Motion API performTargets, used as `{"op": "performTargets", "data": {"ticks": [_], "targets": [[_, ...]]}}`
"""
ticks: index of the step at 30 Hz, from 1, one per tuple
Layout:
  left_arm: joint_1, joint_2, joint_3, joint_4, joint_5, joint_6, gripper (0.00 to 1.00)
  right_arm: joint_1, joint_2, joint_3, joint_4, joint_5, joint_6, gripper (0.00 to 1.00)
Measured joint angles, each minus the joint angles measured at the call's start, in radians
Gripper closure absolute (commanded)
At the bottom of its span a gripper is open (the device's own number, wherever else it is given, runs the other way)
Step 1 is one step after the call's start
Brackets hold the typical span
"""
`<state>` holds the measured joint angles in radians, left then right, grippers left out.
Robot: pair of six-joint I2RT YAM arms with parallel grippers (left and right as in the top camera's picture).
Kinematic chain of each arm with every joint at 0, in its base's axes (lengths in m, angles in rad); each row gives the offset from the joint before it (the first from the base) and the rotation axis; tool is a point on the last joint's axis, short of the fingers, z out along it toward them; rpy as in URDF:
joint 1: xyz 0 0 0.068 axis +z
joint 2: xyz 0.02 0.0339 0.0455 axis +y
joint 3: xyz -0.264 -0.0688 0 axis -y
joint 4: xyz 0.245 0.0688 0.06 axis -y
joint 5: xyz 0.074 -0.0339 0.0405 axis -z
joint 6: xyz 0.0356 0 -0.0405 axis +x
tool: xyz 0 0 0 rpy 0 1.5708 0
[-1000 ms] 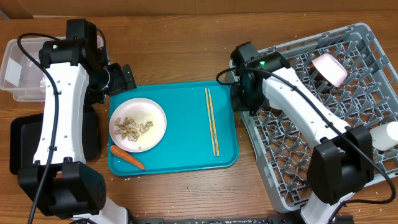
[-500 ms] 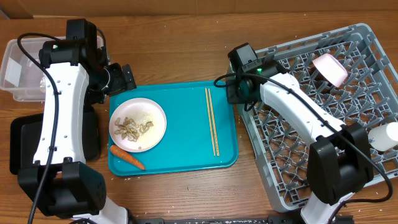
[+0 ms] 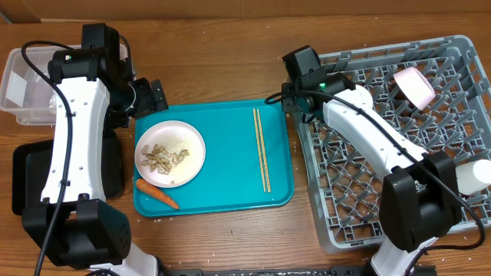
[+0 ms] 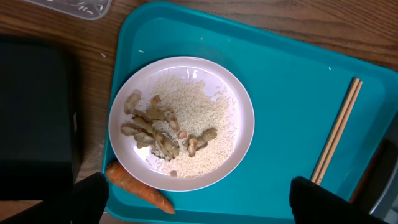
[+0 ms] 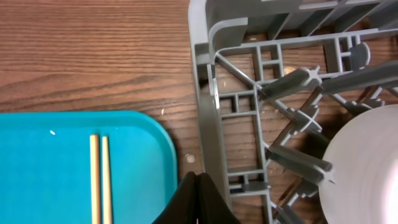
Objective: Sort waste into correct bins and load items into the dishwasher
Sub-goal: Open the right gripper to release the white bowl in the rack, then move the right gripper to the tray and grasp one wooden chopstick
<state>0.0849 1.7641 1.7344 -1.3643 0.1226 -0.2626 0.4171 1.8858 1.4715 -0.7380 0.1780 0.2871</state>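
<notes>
From my seat I count one teal tray, one white plate, one carrot and two chopsticks. The nut-shell scraps and rice are too small and too many for me to count. On the right there's one grey dish rack, holding one bowl and two cups. On the left, two bins: one clear tub and one black tray.

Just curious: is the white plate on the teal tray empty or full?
Not empty: rice and nut-shell scraps lie on the plate.
</notes>
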Motion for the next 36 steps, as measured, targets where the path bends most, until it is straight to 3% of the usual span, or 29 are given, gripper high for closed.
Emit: {"op": "performTargets", "data": {"ticks": [3,8,13,27,36], "targets": [[0.000,0.000,0.000,0.000,0.000,0.000,0.05,-0.005,0.000,0.014,-0.059,-0.064,-0.046,0.70],[0.000,0.000,0.000,0.000,0.000,0.000,0.05,-0.005,0.000,0.105,-0.223,-0.214,-0.113,0.61],[0.000,0.000,0.000,0.001,0.000,0.000,0.05,0.012,0.000,0.169,-0.232,-0.337,-0.132,0.45],[0.000,0.000,0.000,0.000,0.000,-0.001,0.05,0.177,0.131,0.105,-0.230,-0.401,-0.113,0.54],[0.000,0.000,0.000,-0.001,0.000,-0.001,0.05,0.195,0.220,0.103,-0.232,-0.342,-0.071,0.57]]}}
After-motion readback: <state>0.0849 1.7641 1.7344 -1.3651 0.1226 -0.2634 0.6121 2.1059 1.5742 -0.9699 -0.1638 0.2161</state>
